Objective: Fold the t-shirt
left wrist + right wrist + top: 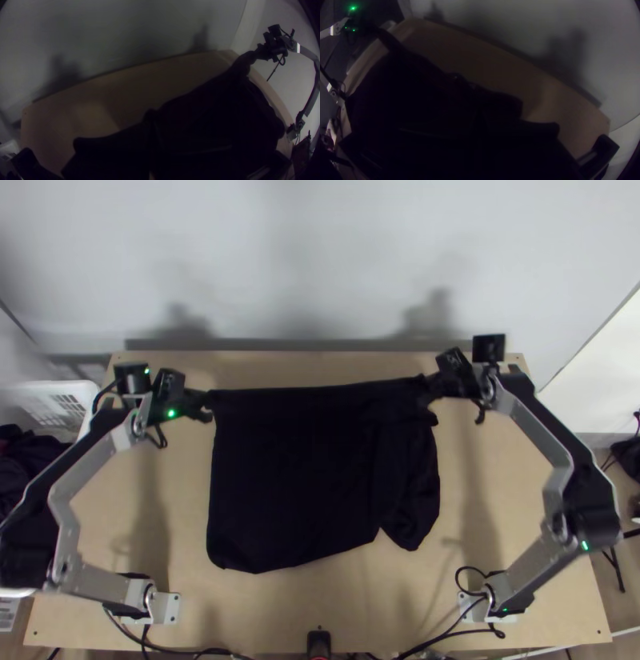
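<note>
wooden table (312,600), dark t-shirt (304,476), white basket (60,390) holding dark cloth (22,456)

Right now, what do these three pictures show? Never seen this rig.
Two robot arms, left and right, stand on a light wooden table. One picture looks steeply down from above the near edge; the others come from cameras on each wrist. A dark t-shirt is spread out between the arms. The left gripper holds it near its far left corner, the right gripper near its far right; the far edge stretches between them.
</note>
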### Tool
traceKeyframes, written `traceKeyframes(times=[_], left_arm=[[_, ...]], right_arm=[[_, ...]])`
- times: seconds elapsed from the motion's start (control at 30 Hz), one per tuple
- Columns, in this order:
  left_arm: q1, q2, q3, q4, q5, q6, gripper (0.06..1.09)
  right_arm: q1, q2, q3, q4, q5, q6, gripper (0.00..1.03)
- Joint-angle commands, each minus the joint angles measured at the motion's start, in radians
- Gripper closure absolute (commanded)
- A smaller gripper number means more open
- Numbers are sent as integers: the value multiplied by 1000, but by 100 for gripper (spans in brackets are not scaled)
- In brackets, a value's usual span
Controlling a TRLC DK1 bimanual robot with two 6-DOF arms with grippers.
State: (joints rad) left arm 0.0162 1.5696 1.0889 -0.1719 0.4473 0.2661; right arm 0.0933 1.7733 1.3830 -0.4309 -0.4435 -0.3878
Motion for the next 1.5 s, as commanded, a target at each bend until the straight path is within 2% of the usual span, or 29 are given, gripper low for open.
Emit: traceKeyframes(times=[0.0,0.37,0.63,0.67,0.7,0.8,0.83,0.9,1.03,1.1,1.2,1.3,1.47], left_arm=[[-42,-126,-193,-1,4,25,104],[-73,-174,-353,-55,5,51,104],[-62,-203,-432,-54,5,47,102],[-64,-200,-432,-55,5,44,94],[-70,-200,-431,-54,5,44,82],[-82,-177,-422,-54,2,44,41],[-85,-172,-420,-54,1,44,29],[-91,-171,-422,-54,2,41,13],[-90,-195,-422,-35,1,5,11],[-79,-232,-422,-34,-1,-8,11],[-56,-318,-425,-54,-1,-24,10],[-44,-439,-426,-138,-1,-24,11],[-182,-572,-468,-396,-4,108,11]], right_arm=[[8,-160,-265,3,-8,-20,100],[14,-226,-513,27,-8,-19,100],[6,-250,-556,27,-8,-22,100],[6,-250,-556,29,-6,-20,97],[3,-247,-555,29,-4,-16,89],[-4,-239,-552,31,2,-3,71],[-6,-238,-552,32,2,-3,69],[-6,-239,-553,32,2,-2,63],[-6,-245,-555,31,2,17,27],[-6,-276,-559,21,2,18,16],[-7,-370,-570,12,3,32,8],[-26,-483,-581,-35,3,47,7],[-27,-583,-693,-127,6,-22,8]])
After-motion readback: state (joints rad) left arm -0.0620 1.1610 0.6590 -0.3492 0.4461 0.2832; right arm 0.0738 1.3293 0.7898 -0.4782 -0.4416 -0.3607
